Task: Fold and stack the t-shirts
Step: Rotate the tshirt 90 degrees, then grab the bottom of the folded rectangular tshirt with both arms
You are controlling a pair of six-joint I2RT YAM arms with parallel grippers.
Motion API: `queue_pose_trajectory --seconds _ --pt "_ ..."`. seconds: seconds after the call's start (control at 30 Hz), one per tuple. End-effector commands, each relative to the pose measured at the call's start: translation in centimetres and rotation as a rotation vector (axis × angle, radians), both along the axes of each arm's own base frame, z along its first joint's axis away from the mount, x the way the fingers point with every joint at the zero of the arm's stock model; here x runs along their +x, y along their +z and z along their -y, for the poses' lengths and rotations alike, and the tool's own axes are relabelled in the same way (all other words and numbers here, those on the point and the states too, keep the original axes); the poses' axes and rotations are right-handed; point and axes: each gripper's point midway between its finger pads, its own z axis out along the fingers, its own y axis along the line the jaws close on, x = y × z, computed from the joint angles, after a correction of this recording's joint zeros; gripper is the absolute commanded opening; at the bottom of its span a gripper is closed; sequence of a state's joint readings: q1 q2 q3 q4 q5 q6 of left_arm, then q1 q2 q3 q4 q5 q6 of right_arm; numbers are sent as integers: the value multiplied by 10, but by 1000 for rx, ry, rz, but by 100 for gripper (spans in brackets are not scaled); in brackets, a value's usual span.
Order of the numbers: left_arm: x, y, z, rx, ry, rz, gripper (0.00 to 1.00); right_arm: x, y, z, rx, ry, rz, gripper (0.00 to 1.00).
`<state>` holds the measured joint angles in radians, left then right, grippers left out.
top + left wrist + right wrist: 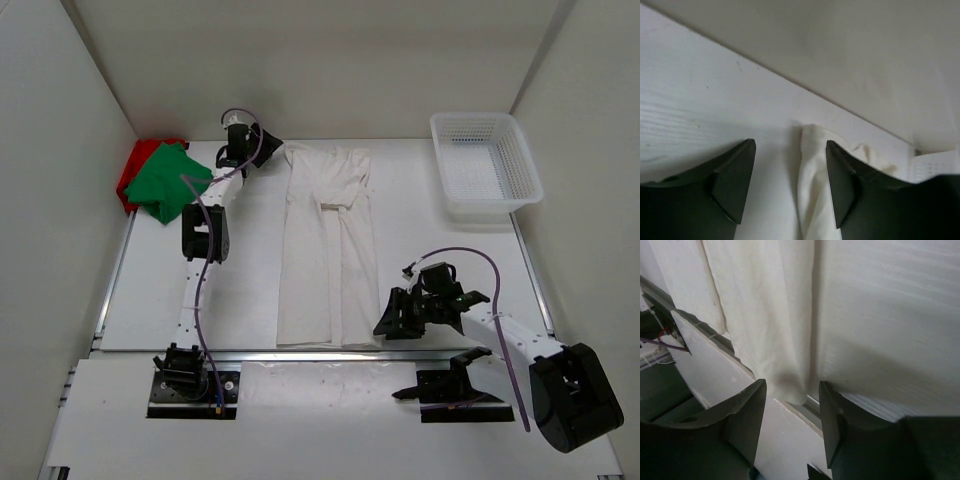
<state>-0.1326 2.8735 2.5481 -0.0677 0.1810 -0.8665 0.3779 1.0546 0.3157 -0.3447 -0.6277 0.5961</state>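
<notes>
Both pairs of jaws stand apart, and neither one is clamped on cloth.

From the top view, the white t-shirt (325, 250) lies in the middle of the table (250, 290) as a long narrow strip. It is folded lengthwise and runs from the far edge right down to the near edge. The left gripper (270, 150) sits at the strip's far left corner, and the right gripper (385, 322) is low beside its near right corner. The green t-shirt (165, 182) is bunched in the far left corner of the table, lying on top of the red t-shirt (133, 168), of which only an edge shows. A white mesh basket (485, 165) stands at the far right, well apart from all three shirts.

The left wrist view shows the two dark fingers (735, 180) spread wide. A rolled corner of the white t-shirt comes up between them, closer to the right-hand finger. Whether it touches that finger I cannot tell. Bare table is under the other finger, with the wall behind.

In the right wrist view, the fingers (745, 420) are likewise parted. The hem end of the white t-shirt lies flat between their tips, just at the table's near edge. The cloth is smooth, with one seam line along its left side.
</notes>
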Motion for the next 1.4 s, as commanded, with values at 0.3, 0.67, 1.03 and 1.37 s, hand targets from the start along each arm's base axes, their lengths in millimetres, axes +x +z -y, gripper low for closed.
queue_pose_trajectory --seconds 0.3,0.67,1.03,1.37 --pt "-206 79 14 192 -177 -149 27 7 -9 9 -64 -50 119 46" --pt "-462 5 -7 446 -431 -475 58 2 -11 10 -102 -47 129 42" --pt "-602 -48 5 206 -599 -646 60 -2 -17 14 -134 -58 105 39" --pt "-613 -40 21 189 -692 -620 48 -9 -18 15 -157 -57 97 35"
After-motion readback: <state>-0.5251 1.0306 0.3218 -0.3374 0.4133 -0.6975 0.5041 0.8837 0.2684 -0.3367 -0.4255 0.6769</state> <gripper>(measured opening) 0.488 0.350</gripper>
